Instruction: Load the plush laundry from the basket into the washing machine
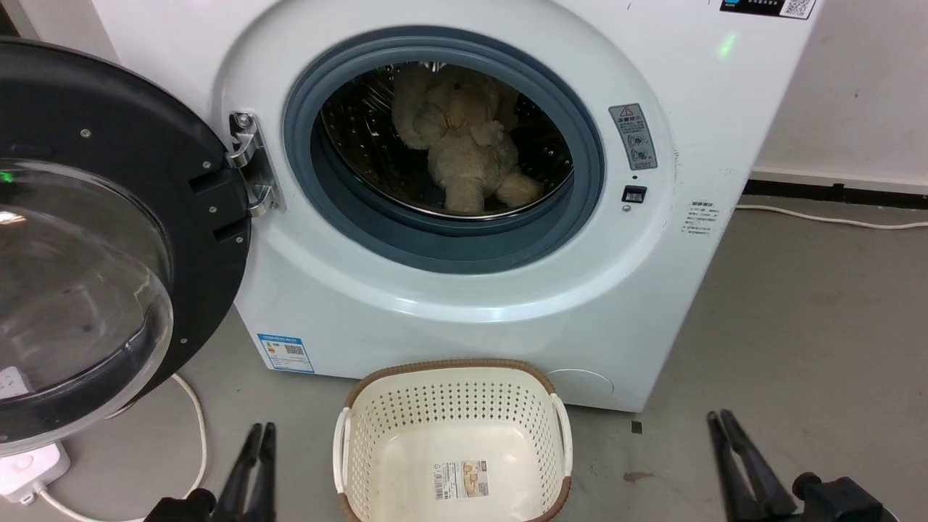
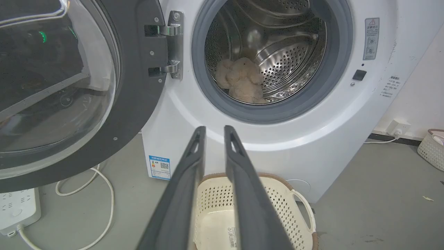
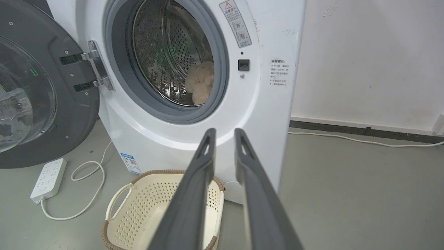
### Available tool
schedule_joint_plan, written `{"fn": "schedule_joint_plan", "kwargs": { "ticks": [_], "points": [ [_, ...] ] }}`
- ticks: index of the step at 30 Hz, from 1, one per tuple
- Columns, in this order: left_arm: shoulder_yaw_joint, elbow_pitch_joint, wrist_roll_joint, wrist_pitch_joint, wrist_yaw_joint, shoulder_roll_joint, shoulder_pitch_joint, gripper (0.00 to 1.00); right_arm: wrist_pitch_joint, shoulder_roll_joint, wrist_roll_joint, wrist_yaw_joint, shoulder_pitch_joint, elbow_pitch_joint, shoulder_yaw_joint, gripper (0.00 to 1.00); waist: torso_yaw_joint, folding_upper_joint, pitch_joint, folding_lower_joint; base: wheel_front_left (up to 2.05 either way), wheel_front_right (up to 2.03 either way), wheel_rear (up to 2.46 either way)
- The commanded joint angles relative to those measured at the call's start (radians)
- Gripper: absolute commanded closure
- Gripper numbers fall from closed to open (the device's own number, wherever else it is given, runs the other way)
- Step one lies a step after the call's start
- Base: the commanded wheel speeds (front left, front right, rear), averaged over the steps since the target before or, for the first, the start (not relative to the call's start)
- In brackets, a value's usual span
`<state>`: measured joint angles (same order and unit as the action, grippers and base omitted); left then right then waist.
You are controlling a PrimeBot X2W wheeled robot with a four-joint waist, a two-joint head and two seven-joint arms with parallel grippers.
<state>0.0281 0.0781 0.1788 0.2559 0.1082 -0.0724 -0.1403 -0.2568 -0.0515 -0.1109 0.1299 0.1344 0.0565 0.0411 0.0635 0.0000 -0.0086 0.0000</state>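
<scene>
The plush laundry (image 1: pixel 464 138), a shaggy cream teddy bear, lies inside the steel drum of the washing machine (image 1: pixel 449 304); I also see the bear (image 2: pixel 241 80) (image 3: pixel 201 81) from both wrists. The basket (image 1: pixel 449 365) stands on the floor in front of the washer with nothing in it but a paper label on its floor. My left gripper (image 1: pixel 261 426) (image 2: pixel 215 127) is low, left of the basket. My right gripper (image 1: pixel 720 413) (image 3: pixel 224 130) is right of it. Each gripper's fingers stand a narrow gap apart with nothing between them.
The washer's round door (image 1: pixel 109 239) hangs wide open at the left. A white power strip (image 1: pixel 29 467) and its looped cable (image 1: pixel 196 428) lie on the floor under the door. Another cable (image 3: pixel 364 140) runs along the wall. A second perforated basket (image 2: pixel 432 149) stands far right.
</scene>
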Motion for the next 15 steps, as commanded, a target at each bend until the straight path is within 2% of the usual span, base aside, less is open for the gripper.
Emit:
{"fn": "schedule_joint_plan", "kwargs": {
  "ticks": [1, 15],
  "points": [
    [-0.001, -0.001, -0.001, -0.002, -0.001, 0.0, 0.001, 1.0, 0.002, 0.0, 0.001, 0.0, -0.001, 0.0, 0.0, 1.0, 0.0, 0.0, 0.0, 0.0, 0.0, 0.0, 0.0],
    [-0.004, -0.009, -0.021, -0.031, -0.013, 0.003, 0.017, 1.0, 0.031, 0.0, 0.013, 0.0, -0.016, -0.007, -0.005, 1.0, -0.008, 0.0, 0.001, 0.0, 0.0, 0.0, 0.0]
  ]
}}
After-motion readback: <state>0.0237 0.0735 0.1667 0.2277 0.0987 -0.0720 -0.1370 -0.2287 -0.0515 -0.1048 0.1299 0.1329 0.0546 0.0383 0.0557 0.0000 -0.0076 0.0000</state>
